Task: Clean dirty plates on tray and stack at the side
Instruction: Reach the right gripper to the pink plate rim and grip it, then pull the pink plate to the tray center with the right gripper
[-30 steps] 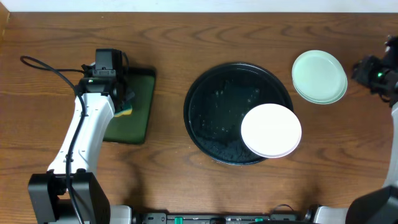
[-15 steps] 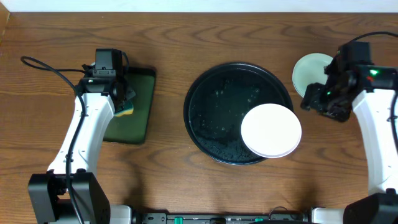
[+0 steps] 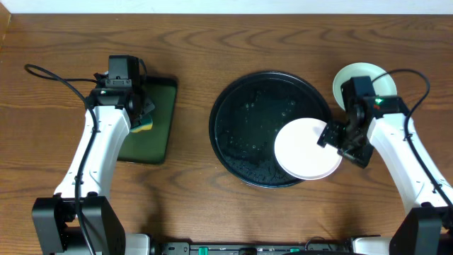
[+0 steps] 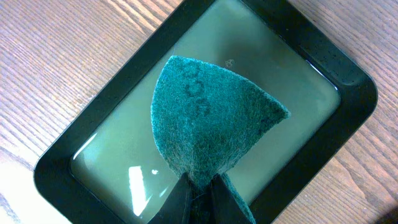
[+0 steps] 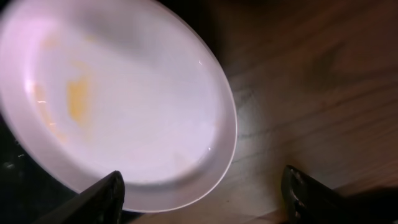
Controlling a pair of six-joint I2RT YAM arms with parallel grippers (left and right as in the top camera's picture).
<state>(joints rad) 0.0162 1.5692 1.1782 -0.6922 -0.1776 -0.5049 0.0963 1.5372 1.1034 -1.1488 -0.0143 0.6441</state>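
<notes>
The right gripper [image 3: 328,135] is hovering at the right-hand edge of the white plate [image 3: 304,149], which is lying on the lower right part of the glossy black round tray [image 3: 237,117] and overhanging its rim. In the right wrist view the jaws are standing wide apart around the plate's near edge, gripping nothing, and yellow smears are showing on the plate's face [image 5: 118,106]. So this plate is looking unwashed.

The left gripper [image 4: 198,186] is holding a teal scouring sponge [image 4: 208,118], jaws clamped on its lower end, over the dark green rectangular tray [image 4: 348,74], which is holding a shallow pool of liquid.

The pale mint-green plates [image 3: 359,71] are sitting on the bench [image 3: 212,42] just beyond the black tray's upper right rim, partly hidden by the right arm.

The step in hand appears to be taking hold of the last dirty plate. The next move is probably calling for the right jaws to close on the overhanging rim and steady or tilt the plate. The left arm would then be bringing the sponge across to scrub the stains.
</notes>
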